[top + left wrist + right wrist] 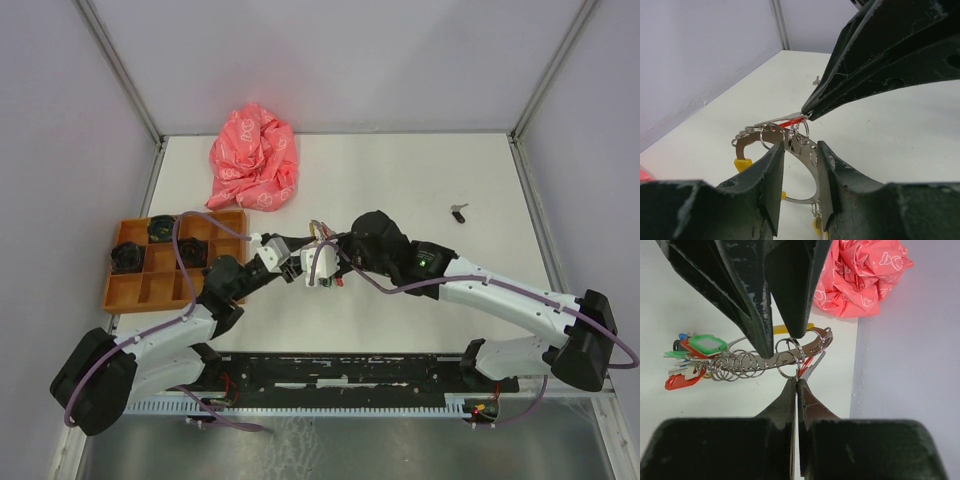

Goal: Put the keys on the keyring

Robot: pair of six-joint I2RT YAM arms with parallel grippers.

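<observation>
Right pincer (797, 381), reaching leftward, seemingly pinches red key (807, 365).

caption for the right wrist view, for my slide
The right gripper pinches the red-headed key beside the keyring bar, which the left gripper straddles.

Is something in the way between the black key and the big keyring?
Nothing lies on the table between the black key and the keyring. Only the right arm hangs over that stretch, the right claw pinching the red key.
</observation>
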